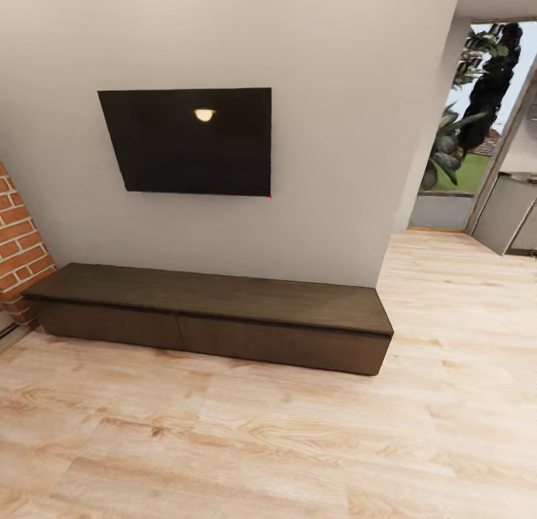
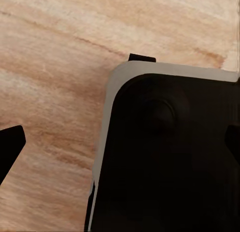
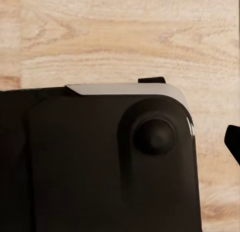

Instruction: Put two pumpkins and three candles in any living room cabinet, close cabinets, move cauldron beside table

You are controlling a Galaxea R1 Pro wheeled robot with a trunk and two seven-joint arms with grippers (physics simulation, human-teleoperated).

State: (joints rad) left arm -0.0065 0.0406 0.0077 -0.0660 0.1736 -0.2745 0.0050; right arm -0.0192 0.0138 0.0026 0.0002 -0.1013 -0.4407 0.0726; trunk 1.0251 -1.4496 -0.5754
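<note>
Currently the cabinet [image 1: 224, 318] lies ahead at mid-frame, its long axis running left-right, fronts shut, favouring neither arm; you cannot tell either pincer's opening.

One cabinet [image 1: 209, 310] with two closed drawer fronts, one black wall TV [image 1: 190, 140], one brick column [image 1: 21, 243], one doorway plant [image 1: 477, 94], one wooden floor [image 1: 261, 444].

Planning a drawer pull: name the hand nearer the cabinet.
Cannot tell. Left hand's fingertip and right hand's fingertip both hang over wood floor by the robot's black base; the closed cabinet stands ahead.
</note>
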